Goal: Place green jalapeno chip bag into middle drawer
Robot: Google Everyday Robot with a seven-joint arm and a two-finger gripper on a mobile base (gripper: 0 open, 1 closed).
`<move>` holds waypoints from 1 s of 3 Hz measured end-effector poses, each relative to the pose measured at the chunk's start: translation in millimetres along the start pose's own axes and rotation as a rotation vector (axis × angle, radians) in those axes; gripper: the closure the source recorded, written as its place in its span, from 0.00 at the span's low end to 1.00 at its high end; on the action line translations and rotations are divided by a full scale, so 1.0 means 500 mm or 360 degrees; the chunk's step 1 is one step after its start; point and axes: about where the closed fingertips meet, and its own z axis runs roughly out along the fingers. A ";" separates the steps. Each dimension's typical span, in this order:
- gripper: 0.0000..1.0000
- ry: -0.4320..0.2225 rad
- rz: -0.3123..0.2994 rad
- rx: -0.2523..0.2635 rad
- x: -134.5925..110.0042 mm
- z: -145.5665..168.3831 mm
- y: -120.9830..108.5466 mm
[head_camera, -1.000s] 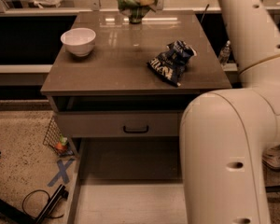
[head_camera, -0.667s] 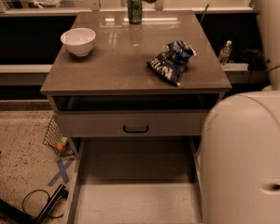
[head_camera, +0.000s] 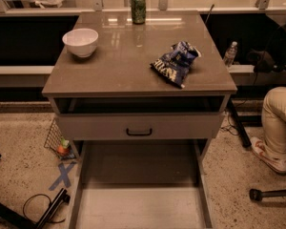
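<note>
The gripper and the arm are out of the camera view. The green jalapeno chip bag is also out of view. The middle drawer (head_camera: pixel 140 206) is pulled out at the bottom of the view, below the table. Its pale grey floor is bare and its thin side walls run toward me. Above it is a closed drawer front with a black handle (head_camera: pixel 139 131).
On the brown tabletop (head_camera: pixel 124 66) stand a white bowl (head_camera: pixel 80 42) at the left, a green soda can (head_camera: pixel 138 7) at the back and a dark blue chip bag (head_camera: pixel 175 63) at the right. A seated person's leg (head_camera: pixel 279 123) is on the right. A wire basket (head_camera: pixel 57 140) sits at the lower left.
One second ago the gripper held the green bag above the table's back edge and the white arm filled the right side. The arm, gripper and bag have since left the view.
</note>
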 end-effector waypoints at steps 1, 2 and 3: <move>1.00 -0.0259 0.0079 0.0036 -0.099 -0.086 0.081; 1.00 -0.0362 0.0294 -0.0055 -0.070 -0.099 0.175; 1.00 -0.0345 0.0545 -0.0151 0.027 -0.113 0.259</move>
